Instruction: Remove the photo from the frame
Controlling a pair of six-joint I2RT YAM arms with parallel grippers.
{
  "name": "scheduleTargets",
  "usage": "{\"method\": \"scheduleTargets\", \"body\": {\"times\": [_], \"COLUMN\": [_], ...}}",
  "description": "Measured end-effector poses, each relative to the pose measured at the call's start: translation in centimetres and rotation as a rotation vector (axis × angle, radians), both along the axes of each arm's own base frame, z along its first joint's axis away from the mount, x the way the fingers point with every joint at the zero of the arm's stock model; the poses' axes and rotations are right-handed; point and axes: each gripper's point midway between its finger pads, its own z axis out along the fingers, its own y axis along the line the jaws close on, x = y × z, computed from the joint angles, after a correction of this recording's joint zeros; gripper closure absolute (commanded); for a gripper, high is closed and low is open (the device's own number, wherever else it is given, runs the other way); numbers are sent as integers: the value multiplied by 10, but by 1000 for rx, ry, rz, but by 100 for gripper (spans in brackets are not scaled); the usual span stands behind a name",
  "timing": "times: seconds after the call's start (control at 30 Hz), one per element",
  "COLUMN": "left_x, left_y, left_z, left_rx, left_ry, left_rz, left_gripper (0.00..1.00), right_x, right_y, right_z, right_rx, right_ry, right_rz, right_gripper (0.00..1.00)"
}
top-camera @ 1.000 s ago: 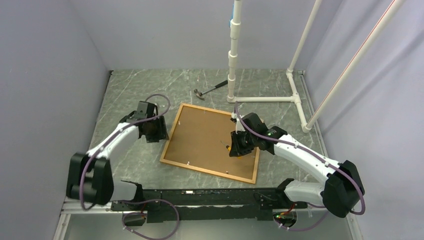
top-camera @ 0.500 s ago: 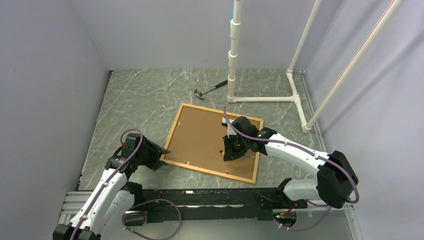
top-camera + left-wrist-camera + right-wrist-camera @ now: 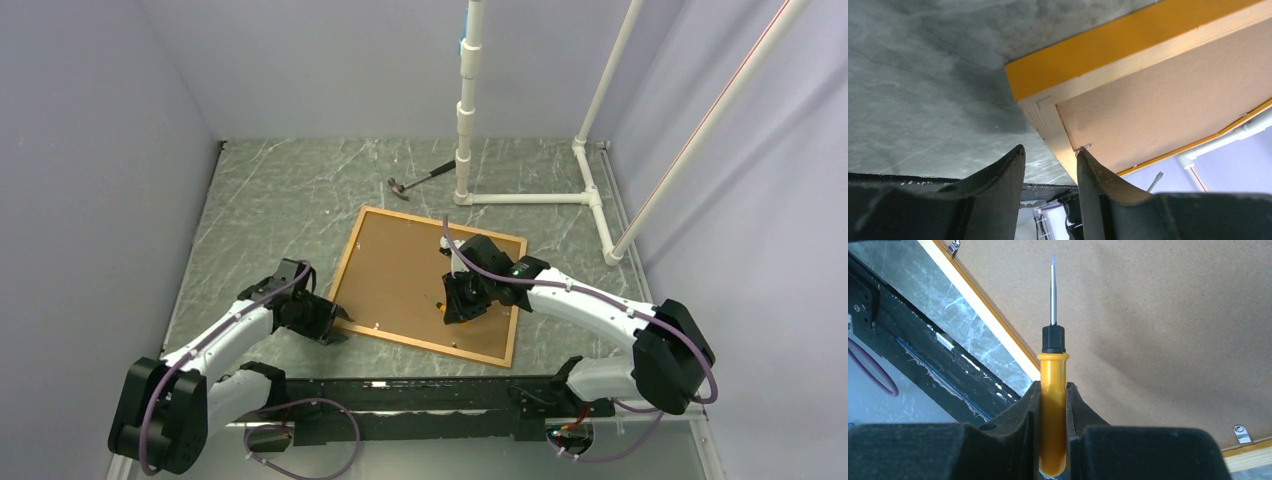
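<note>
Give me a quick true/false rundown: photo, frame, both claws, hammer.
1. The photo sits in the frame, brown back up. True.
2. The right claw is empty. False: it is shut on the screwdriver.
3. The left claw is open at the frame's near-left corner. True.
4. The hammer lies on the photo's back. False: it lies on the table, beyond the frame.
</note>
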Motion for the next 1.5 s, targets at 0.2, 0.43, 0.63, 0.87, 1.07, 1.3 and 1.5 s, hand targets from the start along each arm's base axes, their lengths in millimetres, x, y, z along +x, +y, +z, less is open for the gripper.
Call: {"method": "scheduleTargets", "body": {"times": [0.2,0.43,0.63,0.87,1.07,1.3,1.5], "left_x": [3,17,49,63,83,93,101], "left_y": [6,10,50,78,86,92,90], "left_z": [-13,-13,-10,-11,-9,-9,-10], "left_rx": [54,101,279,355,349,305,234], "left_ry": [42,36,-61,-139,-227,-269,-292], "left_rz": [28,7,15,-117,-183,-174,-153], "left_gripper": [57,86,100,100,100,100,100], "right_x": [-3,-7,-15,-11,0,-7,-2], "right_y": [4,19,36,80,133,159,173], "right_z": [0,-3,-17,-26,-24,-29,-34], "right_rx": [-7,-33,-74,-75,-40,-32,-26], "right_ry": [-6,-10,8,13,2,3,16], "right_rz": [12,69,144,216,263,308,314], "right_gripper": [100,100,100,100,100,100,100]}}
